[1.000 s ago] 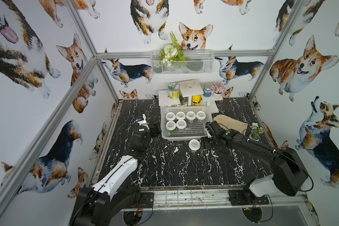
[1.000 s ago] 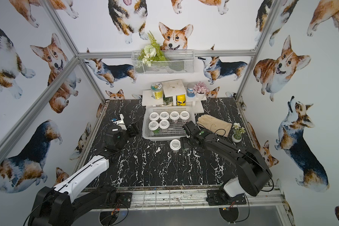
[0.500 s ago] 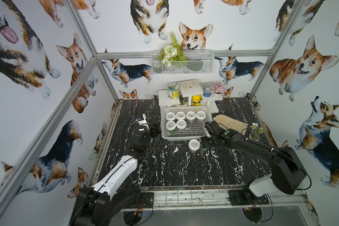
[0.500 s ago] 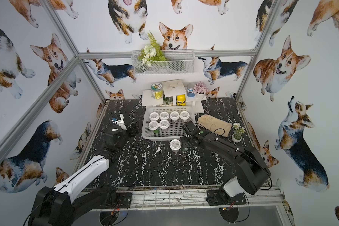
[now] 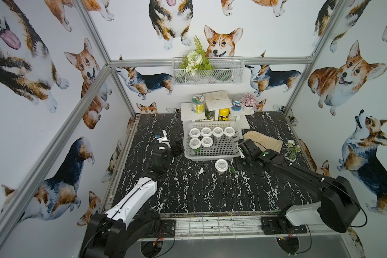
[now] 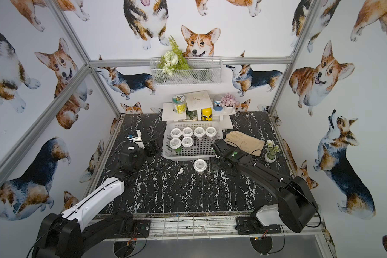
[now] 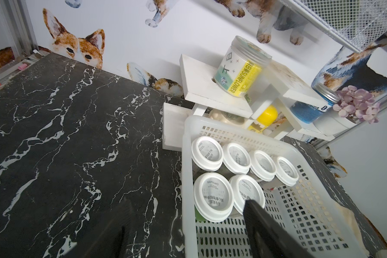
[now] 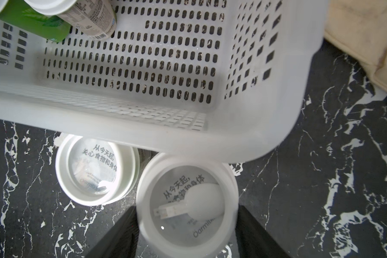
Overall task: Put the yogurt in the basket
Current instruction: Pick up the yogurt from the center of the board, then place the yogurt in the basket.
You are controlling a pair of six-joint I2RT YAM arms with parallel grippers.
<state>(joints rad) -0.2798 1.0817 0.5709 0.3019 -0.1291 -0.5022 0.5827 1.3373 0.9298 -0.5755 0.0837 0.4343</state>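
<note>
**Six cups in the basket, two on the table in front of it**

Directions are being read as on a clock dial centred on the basket (image 5: 210, 157) in a top view, with 12 toward the back wall. At 9 o'clock, the left gripper (image 5: 177, 148) is hovering just beside the basket wall, its jaws spread apart. Inside the basket, six yogurt cups (image 5: 206, 141) are standing upright: four along the 12 o'clock wall and two in a second row toward 9 o'clock. At 6 o'clock, a loose yogurt cup (image 5: 221, 165) is standing on the black marble table (image 5: 199, 192), close to the basket's front rim. Between 4 and 5 o'clock, the right gripper (image 8: 187, 208) is pinching a gripped yogurt cup (image 8: 188, 178), one finger pressing on each side. At 3 o'clock, a beige glove (image 5: 261, 141) is lying flat.
</note>
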